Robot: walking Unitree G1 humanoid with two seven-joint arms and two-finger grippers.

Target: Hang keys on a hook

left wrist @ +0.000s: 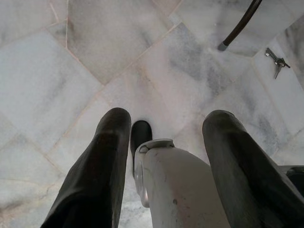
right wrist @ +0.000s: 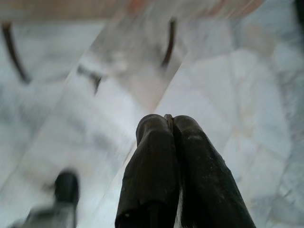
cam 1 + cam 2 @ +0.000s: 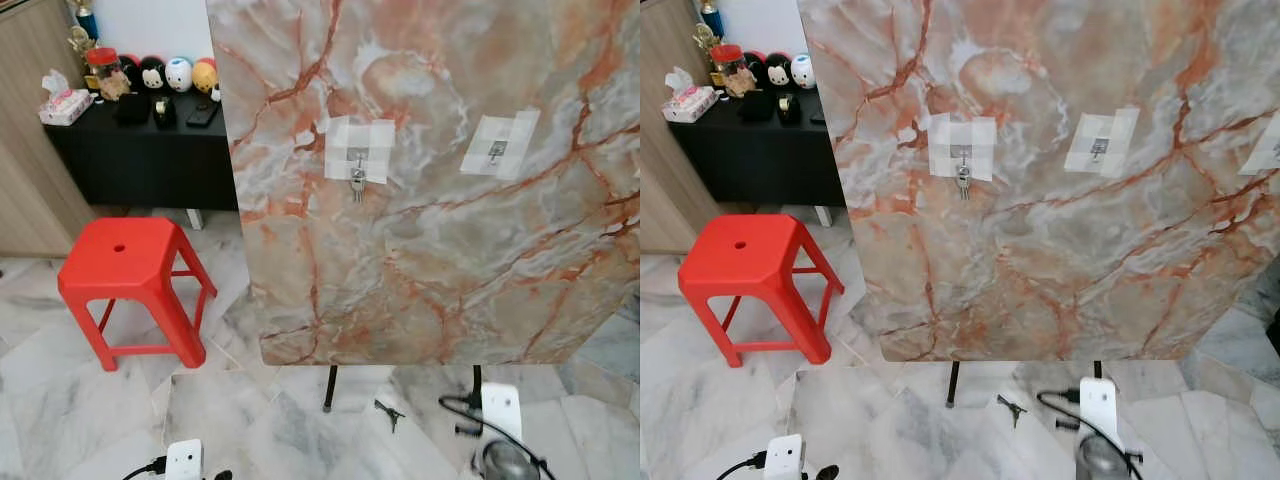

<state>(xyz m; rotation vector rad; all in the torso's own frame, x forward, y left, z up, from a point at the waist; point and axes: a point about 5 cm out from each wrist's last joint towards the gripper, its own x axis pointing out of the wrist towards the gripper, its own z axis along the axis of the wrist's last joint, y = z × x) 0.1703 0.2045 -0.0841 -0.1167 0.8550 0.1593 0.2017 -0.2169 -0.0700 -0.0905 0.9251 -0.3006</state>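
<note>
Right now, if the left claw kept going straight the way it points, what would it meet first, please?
Most likely the marble floor: the left claw, open, points down at bare tiles. The keys on the floor lie well off to one side, though depth is hard to judge.

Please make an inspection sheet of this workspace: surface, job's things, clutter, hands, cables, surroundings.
Surface: upright marble board on thin black legs, over a marble floor.
Job's things: keys on the left hook; right hook bare; second keys on the floor.
Clutter: nothing seen on the board.
Hands: left hand open, pointing at the floor; right hand shut, empty.
Cables: black cable on the floor at right.
Surroundings: red stool; black table with toys.
</note>
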